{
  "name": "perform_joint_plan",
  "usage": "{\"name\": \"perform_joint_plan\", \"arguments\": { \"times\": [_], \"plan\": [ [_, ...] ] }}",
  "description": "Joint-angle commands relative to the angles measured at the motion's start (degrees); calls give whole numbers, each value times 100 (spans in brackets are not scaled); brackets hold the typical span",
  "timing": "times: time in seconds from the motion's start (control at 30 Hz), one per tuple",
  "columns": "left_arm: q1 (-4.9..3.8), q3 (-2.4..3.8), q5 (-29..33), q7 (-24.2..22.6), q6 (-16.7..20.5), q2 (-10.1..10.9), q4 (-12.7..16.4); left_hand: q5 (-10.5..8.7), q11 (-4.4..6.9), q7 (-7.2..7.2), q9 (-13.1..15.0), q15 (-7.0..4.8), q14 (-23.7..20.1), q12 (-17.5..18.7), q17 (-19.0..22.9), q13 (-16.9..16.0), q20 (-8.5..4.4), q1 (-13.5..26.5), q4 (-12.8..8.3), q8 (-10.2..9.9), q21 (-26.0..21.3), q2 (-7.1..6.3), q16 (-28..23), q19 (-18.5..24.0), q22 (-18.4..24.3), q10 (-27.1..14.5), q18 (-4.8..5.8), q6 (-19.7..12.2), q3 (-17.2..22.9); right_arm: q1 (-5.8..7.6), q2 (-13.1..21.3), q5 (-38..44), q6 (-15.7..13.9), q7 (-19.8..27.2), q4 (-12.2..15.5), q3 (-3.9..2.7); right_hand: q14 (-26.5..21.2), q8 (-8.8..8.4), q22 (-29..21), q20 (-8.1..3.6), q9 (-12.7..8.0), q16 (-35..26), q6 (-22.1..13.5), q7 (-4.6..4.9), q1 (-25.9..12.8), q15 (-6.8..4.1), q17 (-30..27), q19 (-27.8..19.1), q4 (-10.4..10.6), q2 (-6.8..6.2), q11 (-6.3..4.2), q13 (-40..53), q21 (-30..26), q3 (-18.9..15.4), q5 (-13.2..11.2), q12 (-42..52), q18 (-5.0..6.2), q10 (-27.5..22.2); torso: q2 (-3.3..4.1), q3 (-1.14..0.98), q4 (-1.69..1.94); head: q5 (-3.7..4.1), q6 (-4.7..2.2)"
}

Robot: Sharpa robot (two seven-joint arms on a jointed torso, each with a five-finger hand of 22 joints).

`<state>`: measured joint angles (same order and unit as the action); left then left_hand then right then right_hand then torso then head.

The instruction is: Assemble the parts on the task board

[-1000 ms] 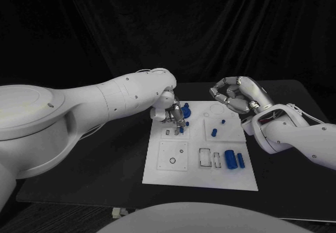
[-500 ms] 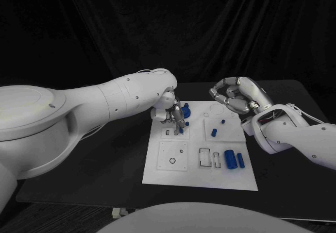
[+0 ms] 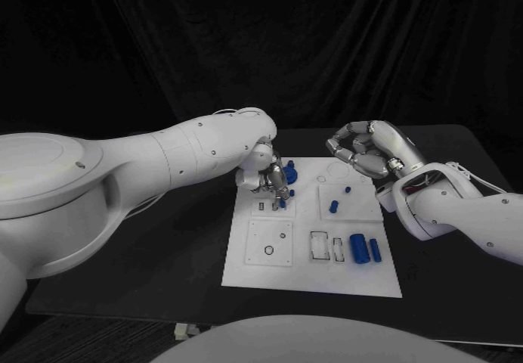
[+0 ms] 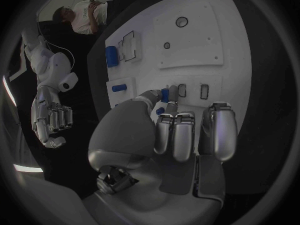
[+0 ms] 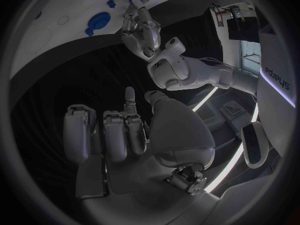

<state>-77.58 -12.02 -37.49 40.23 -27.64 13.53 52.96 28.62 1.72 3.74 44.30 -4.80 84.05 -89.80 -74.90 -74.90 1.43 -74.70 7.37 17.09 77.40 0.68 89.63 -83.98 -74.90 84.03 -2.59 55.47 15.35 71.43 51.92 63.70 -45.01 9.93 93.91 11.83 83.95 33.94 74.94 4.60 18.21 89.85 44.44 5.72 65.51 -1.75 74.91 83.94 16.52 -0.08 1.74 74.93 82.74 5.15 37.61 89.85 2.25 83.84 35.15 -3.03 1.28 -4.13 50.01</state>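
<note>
A: Where does the task board [image 3: 327, 276] lie?
B: In the middle of the tabletop [image 3: 142, 257], between the two arms.
A: And the left hand [image 3: 268, 178]?
B: Over the board's far left corner, its fingers [image 4: 169, 106] down on a small part [image 4: 165, 94] just beside two slots.
A: The right hand [image 3: 365, 148]?
B: Raised above the board's far right corner, apart from it.
A: What lies on the board's near side?
B: Two parts [image 3: 365, 248] side by side near its right edge, with a recessed panel [image 3: 270, 243] to their left.
A: Farther back?
B: A part [image 3: 335, 204] right of centre, and a rounder part [image 3: 290, 172] behind the left hand.
</note>
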Motion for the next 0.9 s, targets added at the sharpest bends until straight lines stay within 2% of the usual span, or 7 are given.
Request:
{"name": "perform_joint_plan", "arguments": {
  "times": [0.03,0.3,0.47,0.7,0.9],
  "plan": [
    [32,-7,-12,280,125,29,72,59,-46,-19,18,24,595,-20,-1510,-1510,28,71,-860,31,-20,-52,37,-271,-1178,597,11,46,919,-14,2,54,49,-115,4,-4,605,37,1222,-26,-7,15,7,-17,48,-25,1509,141,-1,-8,-29,1507,-24,36,-37,15,-9,616,2,-1,5,-1,-1],
    [21,-7,-134,273,221,187,333,82,-45,-21,39,23,595,-20,-1510,-1510,27,109,-867,44,-38,-68,37,-267,-1174,597,8,51,954,-26,19,54,62,-139,6,-4,605,39,1216,-27,-7,15,9,-17,53,-26,1509,132,0,-7,-30,1507,-39,39,-36,15,-5,616,1,-1,5,7,-1],
    [-5,-6,-358,269,300,322,535,71,-43,-25,51,22,595,-20,-1510,-1510,26,136,-868,54,-48,-79,37,-265,-1171,597,6,58,969,-37,16,54,61,-152,12,-4,605,40,1211,-27,-8,15,10,-17,57,-26,1509,123,3,-5,-29,1507,-53,42,-37,15,-1,616,-3,0,4,-33,-1],
    [-29,-7,-424,266,407,533,765,58,-41,-28,58,21,595,-20,-1510,-1510,25,152,-870,59,-62,-86,37,-262,-1167,597,3,60,981,-58,30,54,61,-180,22,-4,605,41,1209,-27,-9,15,9,-16,60,-26,1509,120,7,0,-29,1507,-58,46,-38,15,0,616,-9,-1,8,-27,-1],
    [-38,-7,-451,257,538,704,981,42,-38,-31,68,18,595,-20,-1510,-1510,24,172,-872,65,-66,-92,37,-261,-1166,597,3,63,997,-112,52,54,78,-204,26,-3,605,40,1200,-26,-11,15,4,-15,67,-26,1509,105,9,4,-28,1507,-81,52,-43,15,7,616,-12,-7,2,-53,-1]
  ]
}}
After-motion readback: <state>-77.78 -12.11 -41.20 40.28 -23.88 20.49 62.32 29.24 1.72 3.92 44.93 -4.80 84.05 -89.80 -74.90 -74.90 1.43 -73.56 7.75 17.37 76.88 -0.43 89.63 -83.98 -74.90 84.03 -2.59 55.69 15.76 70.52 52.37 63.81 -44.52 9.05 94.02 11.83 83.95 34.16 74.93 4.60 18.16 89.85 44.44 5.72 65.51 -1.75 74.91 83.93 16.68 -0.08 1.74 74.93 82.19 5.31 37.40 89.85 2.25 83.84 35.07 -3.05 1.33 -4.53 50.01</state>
